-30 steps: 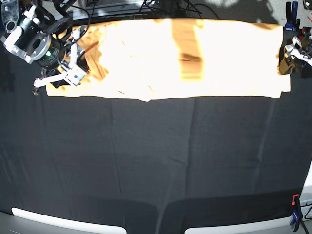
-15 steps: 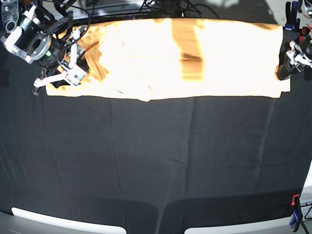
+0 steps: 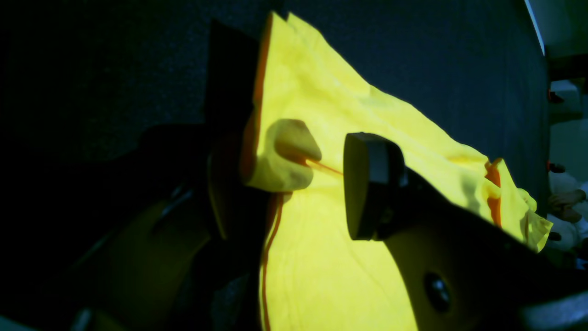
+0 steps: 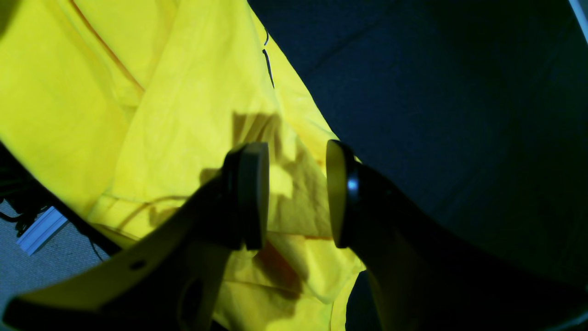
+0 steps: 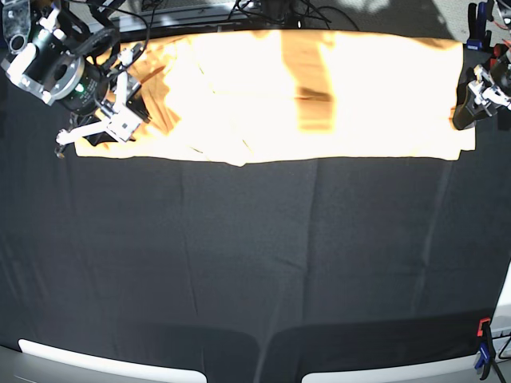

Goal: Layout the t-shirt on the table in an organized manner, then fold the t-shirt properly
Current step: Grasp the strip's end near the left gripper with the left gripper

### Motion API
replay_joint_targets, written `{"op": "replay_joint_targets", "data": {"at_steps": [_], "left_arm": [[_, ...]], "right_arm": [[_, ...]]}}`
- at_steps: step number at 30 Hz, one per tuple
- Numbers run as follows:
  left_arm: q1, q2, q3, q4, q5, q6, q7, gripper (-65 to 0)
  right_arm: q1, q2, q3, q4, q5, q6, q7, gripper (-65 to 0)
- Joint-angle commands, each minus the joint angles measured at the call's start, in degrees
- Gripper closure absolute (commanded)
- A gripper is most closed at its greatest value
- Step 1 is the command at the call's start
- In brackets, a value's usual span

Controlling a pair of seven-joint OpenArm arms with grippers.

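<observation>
T-shirt point(image 5: 319, 92) is lying along the far surface point(image 5: 255, 263) | left gripper point(image 3: 321, 184) is gaping over one end, not touching | right gripper point(image 4: 296, 195) is spread above the other end.

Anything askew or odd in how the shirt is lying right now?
Yes. The t-shirt sits as a long band at the table's far edge, not centred. Near the right gripper its end is bunched into overlapping layers, and a crooked flap sticks out of the front edge. No damage shows.
</observation>
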Motion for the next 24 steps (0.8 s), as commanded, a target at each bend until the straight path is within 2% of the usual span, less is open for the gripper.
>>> {"op": "replay_joint_targets", "data": {"at_steps": [1,5,10,16,24], "left_arm": [[0.50,2.08,0.98,0.37,-3.96,-0.38,5.53,-32.0],[0.48,2.16,0.98,1.44,-2.86,-0.38,5.38,-31.9],[0.50,1.01,0.98,8.04,8.15,-0.38,2.16,-31.9],[0.61,0.79,0.98,15.96,14.80,-0.38,2.29,-31.9],[0.81,1.42,0.98,16.55,15.82,0.70,0.90,-32.0]], "right_arm": [[0.09,0.66,0.52,0.83,0.63,-0.39,1.09,-20.5],[0.07,0.66,0.52,0.83,0.66,-0.42,1.09,-20.5],[0.07,0.66,0.52,0.83,0.63,-0.39,1.09,-20.6],[0.07,0.66,0.52,0.83,0.66,-0.39,1.11,-20.5],[0.07,0.66,0.52,0.83,0.63,-0.39,1.09,-20.6]]}}
